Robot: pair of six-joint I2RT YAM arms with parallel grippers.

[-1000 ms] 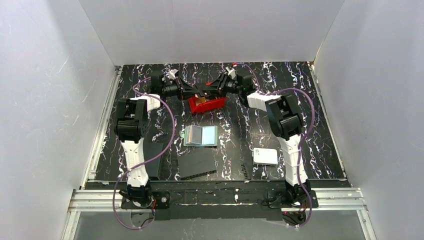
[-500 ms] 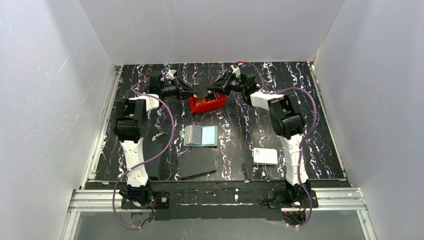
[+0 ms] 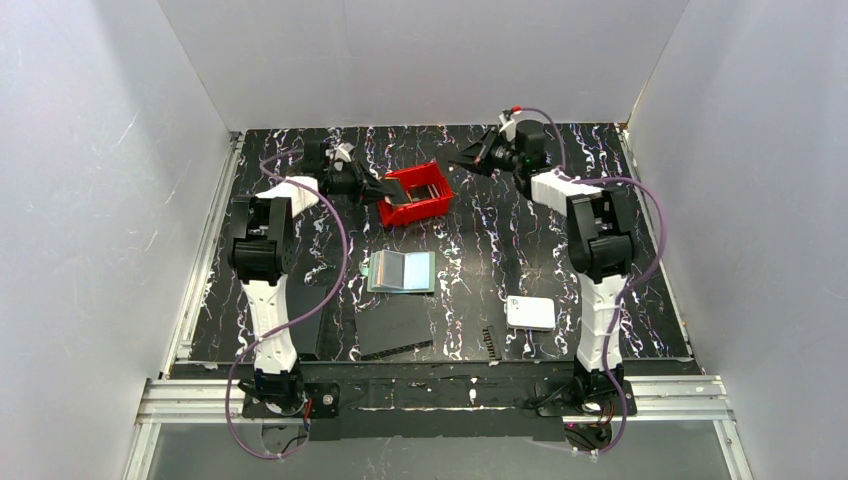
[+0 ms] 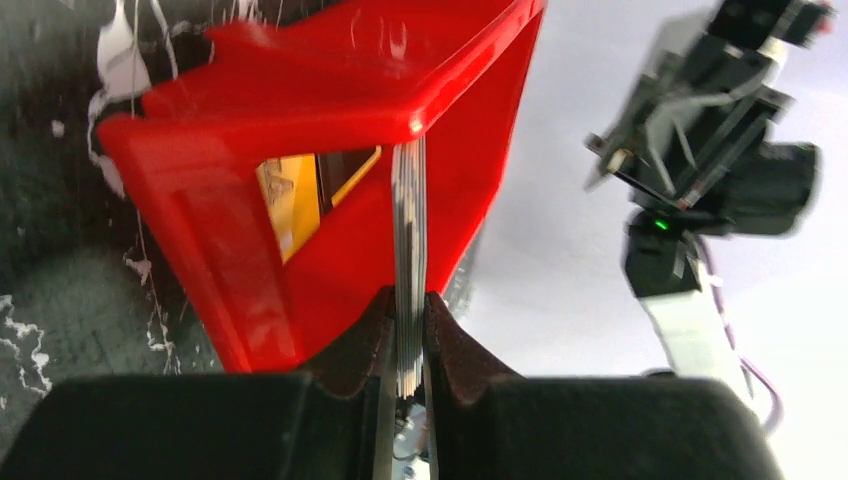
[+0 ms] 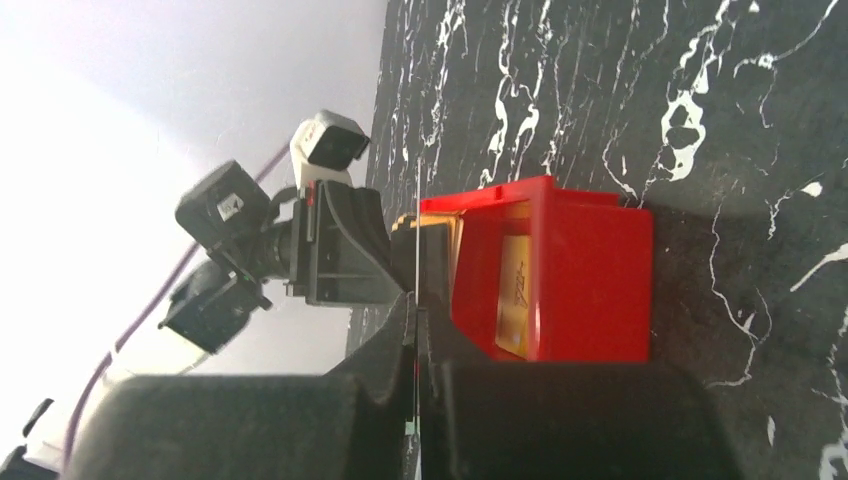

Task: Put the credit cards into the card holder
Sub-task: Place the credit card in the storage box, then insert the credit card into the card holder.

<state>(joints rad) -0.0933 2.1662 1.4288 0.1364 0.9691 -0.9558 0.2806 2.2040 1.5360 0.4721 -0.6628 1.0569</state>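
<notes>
The red bin [image 3: 418,195] sits upright at the back of the table, and an orange credit card [image 4: 285,195] shows inside it. My left gripper [image 3: 378,188] is shut on a stack of cards at the bin's left side, where a thin grey layered edge [image 4: 408,250] runs between the fingers. My right gripper [image 3: 468,160] hovers apart from the bin, to its back right. It is shut on one thin credit card [image 5: 417,230], seen edge-on as a pale line. The grey-green card holder [image 3: 401,271] lies open mid-table, far from both grippers.
A white rounded box [image 3: 530,312] lies near the right arm's base. Flat black rectangles [image 3: 393,325] lie at the front centre and front left. White walls enclose the table on three sides.
My right gripper has shut on a card and drawn back from the bin toward the back right. The bin has stayed in place on the table.
</notes>
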